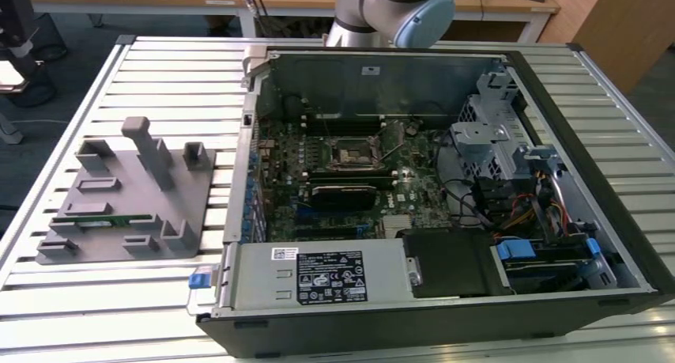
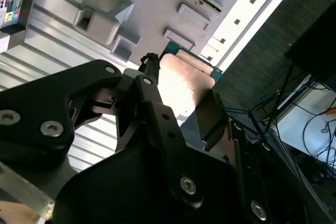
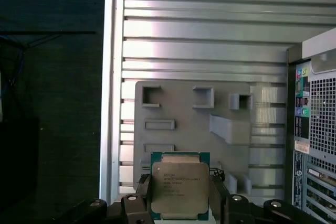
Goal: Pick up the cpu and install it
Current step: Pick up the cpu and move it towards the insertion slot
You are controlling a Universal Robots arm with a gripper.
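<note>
While the gripper [image 3: 179,199] is clamped on the cpu [image 3: 179,179], its black fingers [image 3: 144,195] press two opposite edges, narrowed just to the chip's width. In both wrist views the chip's silver top plate shows in front of the gray holder plate [image 3: 178,108] on the slatted table [image 3: 210,45]. In the exterior view, a green memory stick [image 1: 100,218] lies on that plate, beside the open computer case [image 1: 633,252] with its square socket [image 1: 348,151].

Open computer case [image 1: 371,75], grey fixture tray [image 1: 122,195]
</note>
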